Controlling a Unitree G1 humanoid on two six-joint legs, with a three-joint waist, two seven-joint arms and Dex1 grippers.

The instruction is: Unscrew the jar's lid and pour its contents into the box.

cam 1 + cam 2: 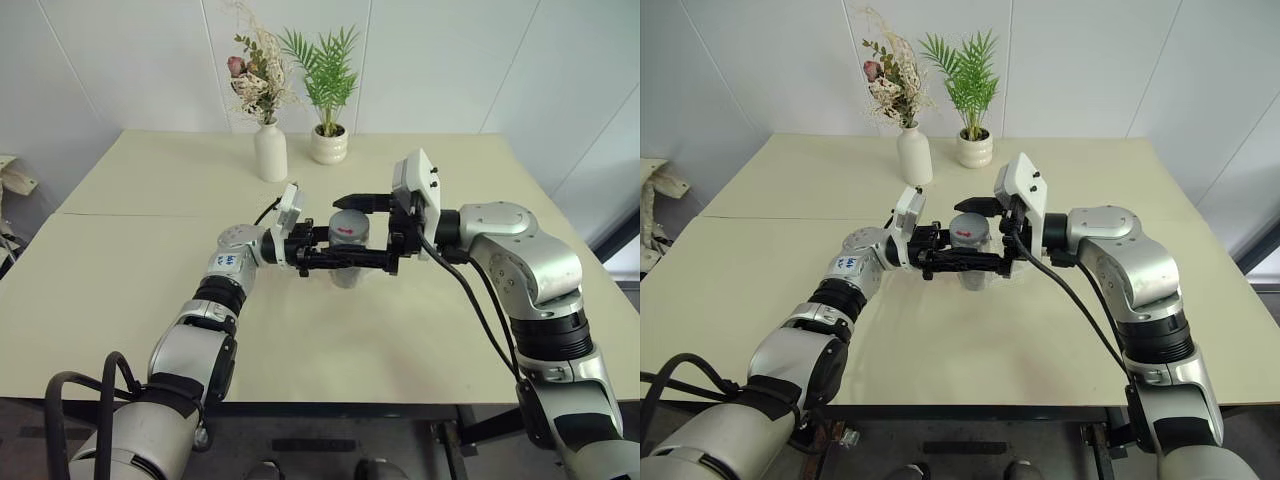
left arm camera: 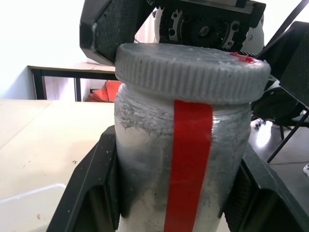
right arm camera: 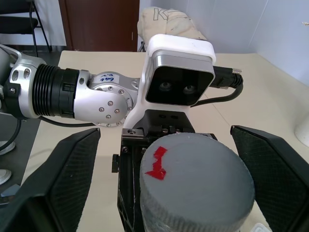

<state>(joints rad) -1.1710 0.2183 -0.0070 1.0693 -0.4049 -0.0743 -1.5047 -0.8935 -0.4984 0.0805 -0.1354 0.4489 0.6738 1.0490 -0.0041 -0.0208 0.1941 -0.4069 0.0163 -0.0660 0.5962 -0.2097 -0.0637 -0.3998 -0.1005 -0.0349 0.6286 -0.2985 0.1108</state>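
Observation:
My left gripper [image 1: 372, 262] is shut on the jar [image 1: 347, 272] and holds it upright above the table. The jar is clear and frosted, with a red label strip [image 2: 187, 164] down its side. Its grey lid [image 1: 349, 226] sits on top and bears a small red mark [image 3: 157, 163]. My right gripper [image 3: 165, 140] is open, with one finger [image 3: 60, 179] on each side of the lid and a gap to it on both sides. A corner of the clear box [image 2: 29, 208] lies on the table below the jar. The contents cannot be made out through the jar wall.
A white vase [image 1: 270, 150] with dried flowers and a white pot [image 1: 329, 143] with a green plant stand at the back of the beige table [image 1: 120, 290]. Both arms meet over the table's middle.

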